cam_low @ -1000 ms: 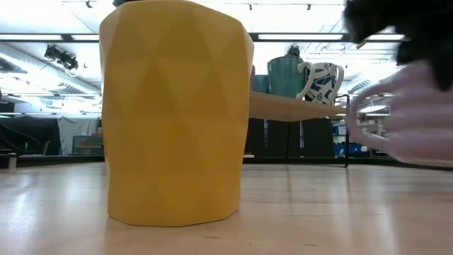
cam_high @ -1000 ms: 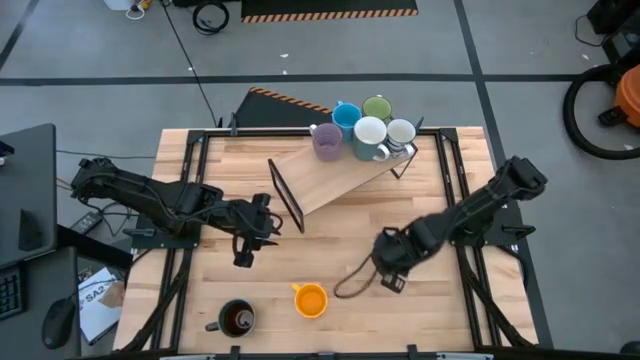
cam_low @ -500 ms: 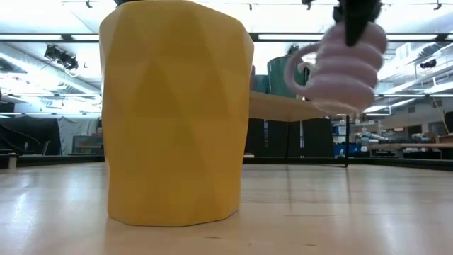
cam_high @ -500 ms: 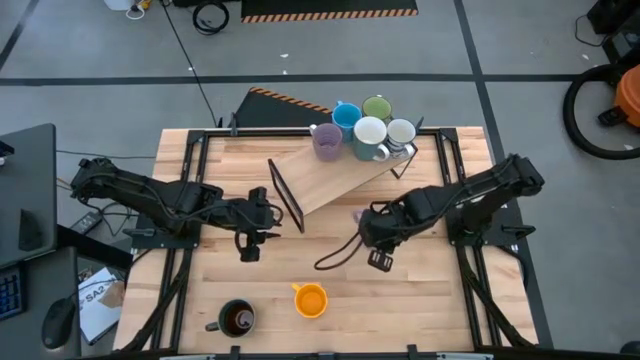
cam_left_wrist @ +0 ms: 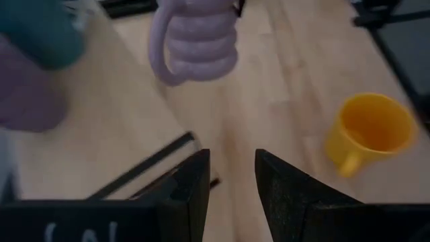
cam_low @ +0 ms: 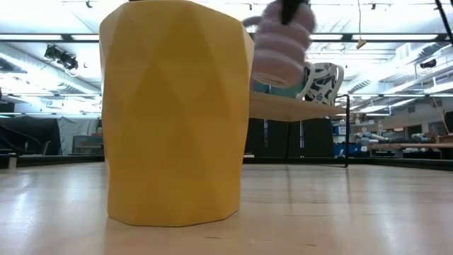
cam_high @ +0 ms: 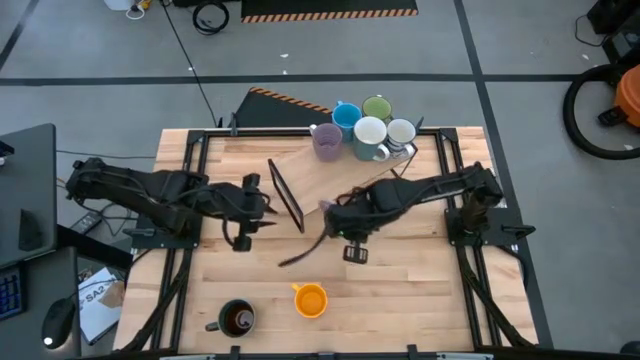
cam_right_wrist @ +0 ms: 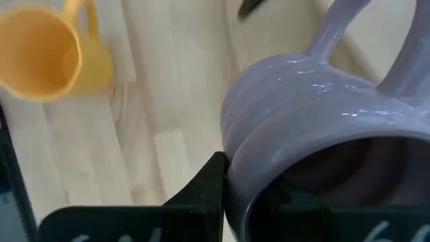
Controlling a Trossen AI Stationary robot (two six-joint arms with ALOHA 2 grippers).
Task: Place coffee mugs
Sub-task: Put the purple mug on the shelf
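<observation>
My right gripper (cam_high: 340,212) is shut on a ribbed lavender mug (cam_high: 327,207) and holds it in the air by the low end of the slanted wooden shelf (cam_high: 340,175). The left wrist view shows the same mug (cam_left_wrist: 198,40). My left gripper (cam_high: 266,200) is open and touches nothing, just left of the shelf's black end frame (cam_high: 287,195). At the shelf's far end stand a second lavender mug (cam_high: 326,140), a blue (cam_high: 346,117), a green (cam_high: 377,107), a teal (cam_high: 369,135) and a patterned pale mug (cam_high: 401,133). The orange mug (cam_high: 311,300) and dark mug (cam_high: 237,319) stand upright on the table. My right gripper holds the lavender mug by its rim (cam_right_wrist: 232,158), on the side away from the handle (cam_right_wrist: 363,40). One finger (cam_right_wrist: 205,185) lies outside the wall; the other is hidden in the dark hollow. The fingers come from above, and the mug (cam_low: 282,49) hangs lifted clear and slightly tilted.
The shelf crosses the table's middle slantwise, with black wire frames at both ends. A dark cord (cam_high: 300,250) trails below my right arm. Bare table lies between the shelf and the orange mug (cam_low: 177,113), which fills the near ground of the low view.
My right gripper has carried the lavender mug from the table's right near part up and toward the left and far edges, to the shelf's low end; the mug has stayed lifted clear. My left gripper has moved slightly up and toward the far edge.
</observation>
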